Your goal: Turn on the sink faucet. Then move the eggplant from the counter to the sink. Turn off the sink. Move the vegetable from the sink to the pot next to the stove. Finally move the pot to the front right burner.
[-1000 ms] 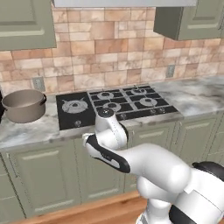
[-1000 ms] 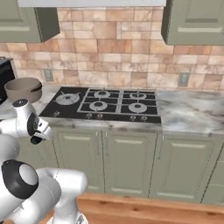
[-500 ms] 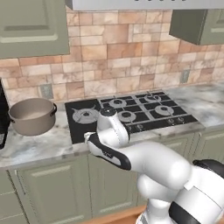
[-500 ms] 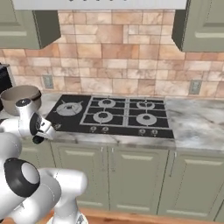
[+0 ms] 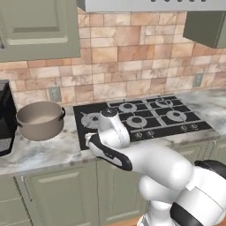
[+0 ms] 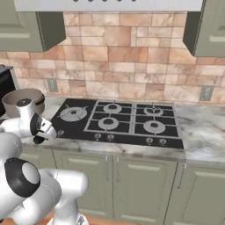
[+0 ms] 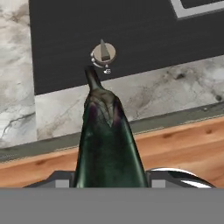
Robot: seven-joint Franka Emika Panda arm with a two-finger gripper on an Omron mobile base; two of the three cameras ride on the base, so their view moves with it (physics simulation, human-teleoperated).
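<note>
Both jaws clasp the eggplant, stem pointing past them.

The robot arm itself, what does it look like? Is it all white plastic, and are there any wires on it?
The arm is made of thick, rounded, glossy white segments with dark black bands at the joints. One link near the wrist carries a curved black stripe. No loose cables show. In the right base view its base has a round black joint cap. The fingers can be made out in the hand view.
</note>
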